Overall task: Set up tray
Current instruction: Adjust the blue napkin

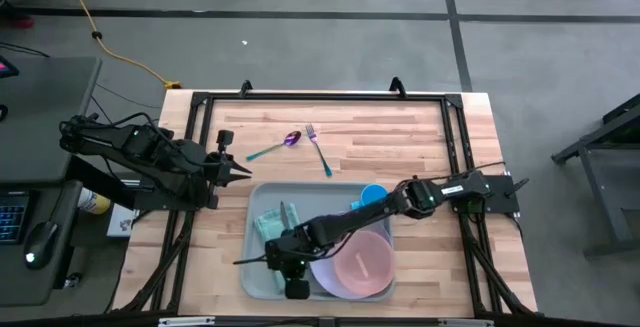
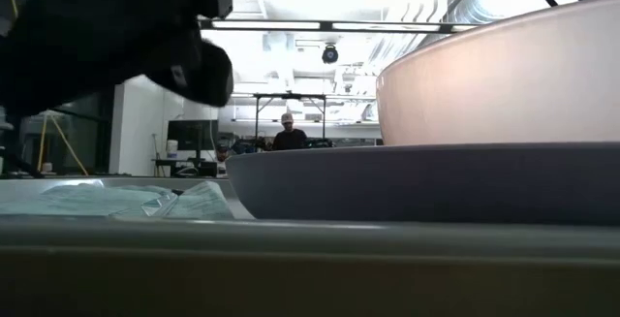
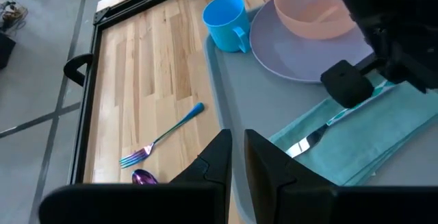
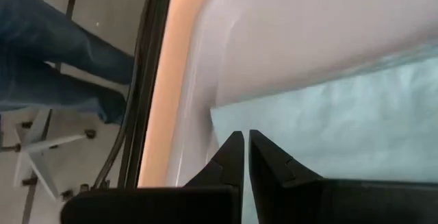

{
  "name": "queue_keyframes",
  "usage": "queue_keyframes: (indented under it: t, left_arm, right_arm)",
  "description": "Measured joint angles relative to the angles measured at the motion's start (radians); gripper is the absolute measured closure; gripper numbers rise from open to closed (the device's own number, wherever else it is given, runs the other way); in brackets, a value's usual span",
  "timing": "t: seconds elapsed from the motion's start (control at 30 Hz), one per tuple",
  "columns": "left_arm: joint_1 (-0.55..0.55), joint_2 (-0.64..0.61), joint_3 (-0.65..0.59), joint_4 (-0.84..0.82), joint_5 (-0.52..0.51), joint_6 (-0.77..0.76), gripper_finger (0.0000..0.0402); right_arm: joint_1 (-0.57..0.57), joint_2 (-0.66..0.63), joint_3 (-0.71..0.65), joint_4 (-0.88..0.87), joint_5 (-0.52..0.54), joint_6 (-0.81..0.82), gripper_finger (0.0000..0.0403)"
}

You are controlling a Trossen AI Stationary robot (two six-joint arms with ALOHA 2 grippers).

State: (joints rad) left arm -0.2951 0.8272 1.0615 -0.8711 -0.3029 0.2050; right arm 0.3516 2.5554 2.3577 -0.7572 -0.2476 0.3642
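The pale grey-green tray (image 1: 262, 275) lies at the table's near middle. On it are a lavender plate (image 1: 330, 277) bearing a pink bowl (image 1: 362, 259), a blue cup (image 1: 373, 195) and a folded teal napkin (image 3: 383, 135). A knife (image 3: 311, 138) lies flat on the napkin. A fork (image 1: 319, 147) and a purple spoon (image 1: 280, 145) lie on the wood beyond the tray. My right gripper (image 4: 245, 138) is shut with nothing between its fingers. It is over the napkin's corner (image 4: 226, 114), by the tray's near left. My left gripper (image 3: 237, 138) hangs left of the tray, narrowly open and holding nothing. My right gripper slants down over the napkin's corner, next to the tray's rim (image 4: 195, 80). The wrist view looks along the fingers, so I cannot tell whether the fingertips touch the cloth.
A black frame (image 1: 320, 97) runs round the tabletop. Bare wood lies left of the tray and beyond it, around the cutlery. My right arm (image 1: 400, 202) reaches across the tray over the plate and cup. A person's leg in jeans (image 4: 48, 59) shows past the table's edge.
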Motion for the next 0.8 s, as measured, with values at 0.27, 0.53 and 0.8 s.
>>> queue_keyframes:
  t: [0.27,0.53,0.8]
  left_arm:
    - [0.0,0.0,0.0,-0.006,0.0,-0.001,0.033]
    - [0.0,0.0,0.0,-0.03,-0.001,-0.001,0.033]
    - [0.0,0.0,0.0,-0.029,-0.001,-0.003,0.033]
  right_arm:
    - [-0.029,-0.006,0.0,0.016,-0.048,-0.089,0.0403]
    - [-0.017,0.0,-0.005,0.004,-0.05,-0.133,0.0403]
    - [0.014,0.0,-0.072,0.053,-0.049,-0.127,0.0403]
